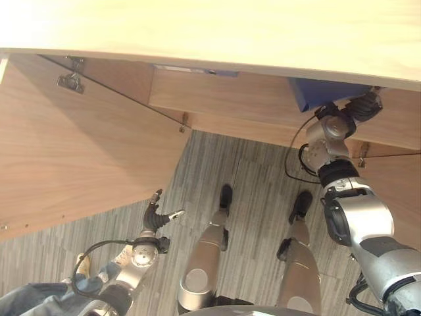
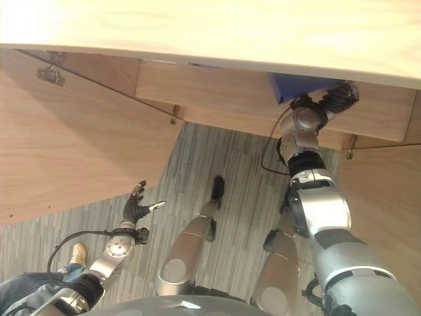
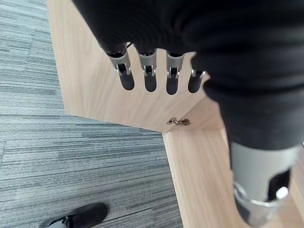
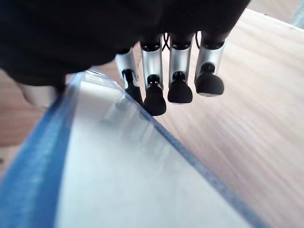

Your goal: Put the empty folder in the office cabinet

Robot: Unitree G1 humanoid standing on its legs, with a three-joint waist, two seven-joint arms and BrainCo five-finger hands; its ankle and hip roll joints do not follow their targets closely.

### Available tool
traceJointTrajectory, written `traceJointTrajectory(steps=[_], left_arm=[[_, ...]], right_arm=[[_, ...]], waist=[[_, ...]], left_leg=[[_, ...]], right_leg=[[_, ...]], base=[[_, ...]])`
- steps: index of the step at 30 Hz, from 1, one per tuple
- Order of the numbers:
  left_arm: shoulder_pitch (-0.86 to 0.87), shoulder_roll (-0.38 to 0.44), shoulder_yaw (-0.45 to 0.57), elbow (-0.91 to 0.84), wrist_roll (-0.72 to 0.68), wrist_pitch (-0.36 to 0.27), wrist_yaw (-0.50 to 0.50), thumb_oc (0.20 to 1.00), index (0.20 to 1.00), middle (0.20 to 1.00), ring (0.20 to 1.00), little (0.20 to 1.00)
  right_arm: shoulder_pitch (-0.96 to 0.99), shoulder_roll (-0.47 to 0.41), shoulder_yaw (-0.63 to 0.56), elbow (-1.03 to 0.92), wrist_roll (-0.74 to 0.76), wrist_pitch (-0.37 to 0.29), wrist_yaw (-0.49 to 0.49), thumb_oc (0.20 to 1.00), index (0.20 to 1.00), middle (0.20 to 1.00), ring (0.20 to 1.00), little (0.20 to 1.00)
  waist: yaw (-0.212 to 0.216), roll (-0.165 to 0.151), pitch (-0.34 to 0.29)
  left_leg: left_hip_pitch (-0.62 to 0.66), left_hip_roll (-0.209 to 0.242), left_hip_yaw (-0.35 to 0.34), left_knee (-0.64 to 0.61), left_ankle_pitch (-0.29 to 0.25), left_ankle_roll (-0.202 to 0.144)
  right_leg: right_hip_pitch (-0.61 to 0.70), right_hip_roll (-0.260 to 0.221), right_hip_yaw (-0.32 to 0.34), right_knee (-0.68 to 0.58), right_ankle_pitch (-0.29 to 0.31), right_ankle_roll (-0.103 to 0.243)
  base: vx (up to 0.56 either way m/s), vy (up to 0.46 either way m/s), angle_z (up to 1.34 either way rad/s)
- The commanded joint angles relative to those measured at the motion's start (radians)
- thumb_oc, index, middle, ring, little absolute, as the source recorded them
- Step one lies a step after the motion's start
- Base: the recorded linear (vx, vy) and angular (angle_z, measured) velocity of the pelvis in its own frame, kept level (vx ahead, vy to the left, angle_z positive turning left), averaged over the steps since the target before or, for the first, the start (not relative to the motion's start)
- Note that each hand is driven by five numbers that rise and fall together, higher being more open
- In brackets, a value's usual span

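- The right robot hand (image 1: 360, 105) is raised to the open office cabinet (image 1: 217, 92), reaching in under its pale top panel (image 1: 210, 33).
- It holds the blue folder (image 1: 322, 92) by 1 edge — in the right wrist view the fingers (image 4: 155, 97) curl down over the folder's blue rim (image 4: 38, 156) with the thumb on the other side, so the hand is pinching the folder.
- The folder sits partly inside the cabinet, its blue corner showing just below the top panel and against the wooden inner wall (image 4: 256, 118).
- The cabinet's left door (image 1: 72, 151) stands swung open, with a metal hinge (image 1: 70, 81) on its inner face; a second hinge (image 3: 178, 122) shows at the cabinet's edge.
- The left robot hand (image 1: 156, 216) hangs low over the grey carpet floor (image 1: 250, 171), well apart from the folder, fingers (image 3: 150, 78) straight and loosely spread, holding nothing.
- A person's shoe (image 1: 83, 264) and trouser leg show on the floor by the left arm.
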Motion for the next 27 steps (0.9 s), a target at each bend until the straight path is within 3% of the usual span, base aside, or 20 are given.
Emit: traceJointTrajectory(steps=[1, 6, 9, 17, 27], left_arm=[[-0.033, 0.033, -0.053, 0.036, 0.047, -0.009, 0.041, 1.0, 1.0, 1.0, 1.0, 1.0], [-0.055, 0.031, -0.077, 0.049, 0.057, -0.013, 0.048, 1.0, 1.0, 1.0, 1.0, 1.0], [-0.062, 0.039, -0.08, 0.047, 0.063, -0.02, 0.046, 1.0, 1.0, 1.0, 1.0, 1.0], [-0.098, 0.04, -0.108, 0.063, 0.057, -0.032, 0.047, 1.0, 1.0, 1.0, 1.0, 1.0], [-0.071, 0.05, -0.104, 0.032, 0.039, -0.027, 0.045, 1.0, 1.0, 1.0, 1.0, 1.0]], right_arm=[[-0.085, -0.002, 0.017, -0.076, -0.003, -0.122, -0.024, 0.2, 0.2, 0.2, 0.2, 0.2], [-0.139, 0.029, -0.003, -0.028, 0.034, -0.152, -0.046, 0.2, 0.2, 0.2, 0.2, 0.2], [-0.162, 0.006, -0.006, 0.01, 0.054, -0.134, -0.023, 0.2, 0.2, 0.2, 0.2, 0.2], [-0.333, -0.152, -0.001, 0.24, 0.223, -0.082, 0.062, 0.2, 0.2, 0.2, 0.2, 0.2], [-0.441, -0.319, 0.099, 0.329, 0.259, -0.029, 0.094, 0.2, 0.2, 0.2, 0.2, 0.2]], waist=[[0.026, -0.008, -0.054], [0.04, 0.0, -0.061], [0.051, 0.009, -0.059], [0.086, 0.037, -0.055], [0.125, 0.089, -0.044]], left_leg=[[0.033, 0.028, -0.03, 0.126, -0.192, -0.024], [0.016, 0.005, -0.036, 0.135, -0.196, -0.019], [0.0, -0.014, -0.044, 0.145, -0.198, -0.017], [-0.055, -0.035, -0.055, 0.143, -0.181, -0.017], [-0.118, 0.003, -0.071, 0.119, -0.154, -0.035]], right_leg=[[-0.026, -0.087, 0.026, 0.055, -0.025, 0.099], [-0.018, -0.103, 0.018, 0.05, -0.02, 0.103], [-0.018, -0.12, 0.011, 0.051, -0.014, 0.108], [-0.066, -0.141, 0.009, 0.063, -0.01, 0.118], [-0.179, -0.117, 0.019, 0.143, -0.064, 0.107]], base=[[-0.01, 0.024, -0.05], [-0.02, 0.009, 0.03], [-0.04, 0.019, 0.13], [-0.02, 0.009, 0.22], [0.01, -0.039, 0.01]])
